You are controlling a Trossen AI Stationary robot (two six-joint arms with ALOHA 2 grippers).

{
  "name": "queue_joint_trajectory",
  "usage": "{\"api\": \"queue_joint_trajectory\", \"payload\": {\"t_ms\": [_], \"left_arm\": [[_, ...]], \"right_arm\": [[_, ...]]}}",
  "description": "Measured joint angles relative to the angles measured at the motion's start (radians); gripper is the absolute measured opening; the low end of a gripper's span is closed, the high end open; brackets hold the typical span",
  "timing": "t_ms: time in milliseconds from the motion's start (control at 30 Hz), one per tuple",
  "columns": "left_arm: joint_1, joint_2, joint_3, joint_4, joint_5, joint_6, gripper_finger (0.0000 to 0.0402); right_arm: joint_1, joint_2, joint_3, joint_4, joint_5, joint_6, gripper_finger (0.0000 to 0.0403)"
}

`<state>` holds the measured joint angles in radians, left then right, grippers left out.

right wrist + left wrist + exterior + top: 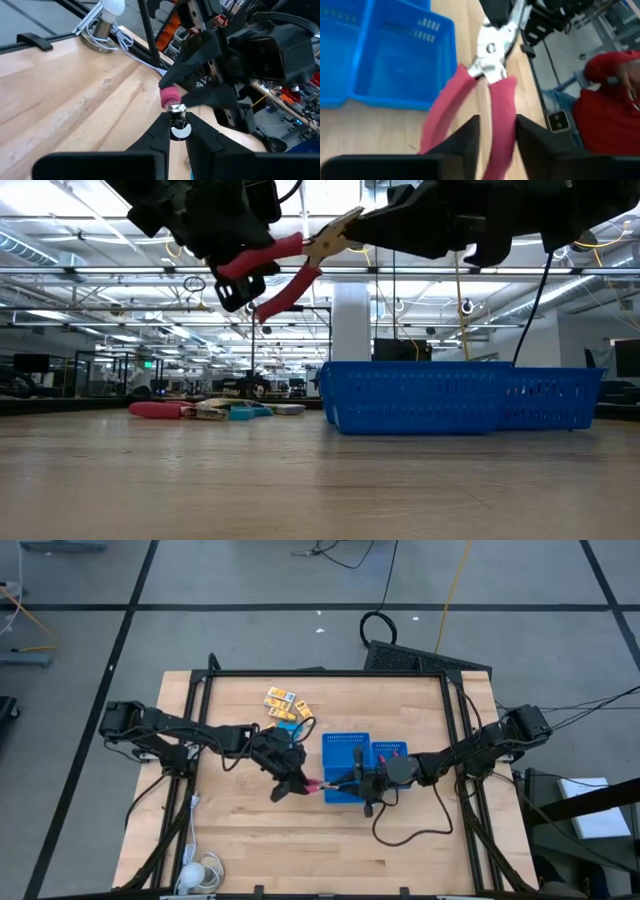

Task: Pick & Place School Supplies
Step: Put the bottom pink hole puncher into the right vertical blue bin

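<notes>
Red-handled pliers, metal jaws, held aloft clear of the table, roughly level, handles spread. Handle end between left gripper's opening fingers; metal tip pinched by right gripper. Sits over table's middle, just left of blue tray.

Yellow-orange packets lying flat near table's far edge, left of centre; light-blue piece just beside them.

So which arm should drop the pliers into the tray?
Probably the right. Its gripper pinches the metal tip of the red-handled pliers and sits beside the blue tray. The left gripper, opening around the handles, is farther from the tray and would let go first.
</notes>
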<state>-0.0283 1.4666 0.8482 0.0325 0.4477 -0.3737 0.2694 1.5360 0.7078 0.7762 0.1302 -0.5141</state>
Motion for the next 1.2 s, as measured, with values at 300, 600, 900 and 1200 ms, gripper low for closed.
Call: {"api": "queue_joint_trajectory", "payload": {"t_ms": [300, 600, 900, 1200], "left_arm": [[0.050, -0.037, 0.001, 0.036, 0.114, -0.008, 0.0263], [0.103, -0.179, 0.000, 0.017, 0.095, 0.068, 0.0309], [0.092, -0.281, 0.000, -0.042, -0.216, 0.216, 0.0312], [0.108, -0.283, 0.000, -0.069, -0.292, 0.184, 0.0312]], "right_arm": [[0.019, -0.069, 0.002, -0.107, 0.058, 0.011, 0.0027], [0.121, -0.292, 0.002, -0.463, 0.404, -0.039, 0.0027], [0.268, -0.532, 0.012, -0.944, 0.702, 0.144, 0.0027], [0.268, -0.541, 0.196, -1.499, 0.700, 0.426, 0.0027]]}}
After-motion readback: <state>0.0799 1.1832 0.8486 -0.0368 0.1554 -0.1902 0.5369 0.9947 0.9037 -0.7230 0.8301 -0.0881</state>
